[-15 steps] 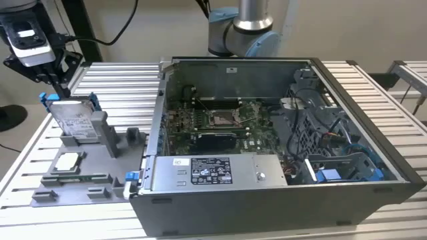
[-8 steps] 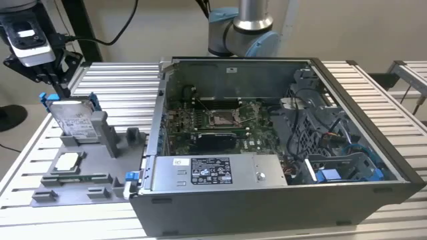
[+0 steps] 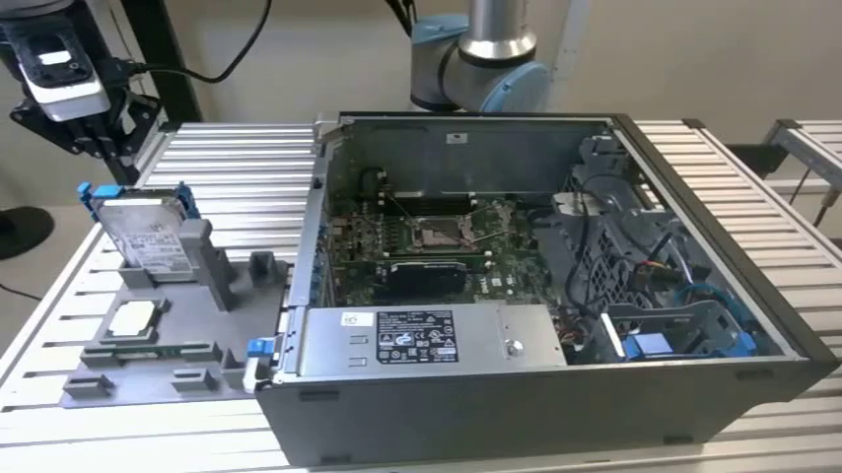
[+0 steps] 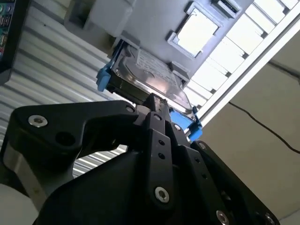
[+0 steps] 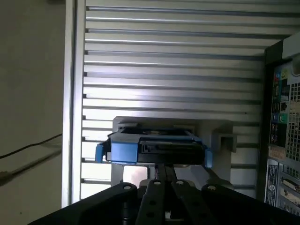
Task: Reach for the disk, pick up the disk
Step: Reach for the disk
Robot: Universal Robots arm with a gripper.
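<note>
One gripper (image 4: 155, 101), clenched on nothing, hangs above the disk (image 3: 145, 235), which stands on edge in a grey holder (image 3: 197, 305) near the table (image 3: 237, 168) edge at the exterior view's left.

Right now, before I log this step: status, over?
Gripper shut, hovering over the disk, not touching. Disk upright in grey holder, blue bracket on. Nothing between them.

Disk (image 3: 142, 232) stands upright in holder tray (image 3: 177, 330) on counter (image 3: 231, 158), at exterior view's left of open computer case (image 3: 736, 325). Chip (image 3: 134, 318) lies in tray before disk. End effector (image 3: 103, 146) above disk, apart.
</note>
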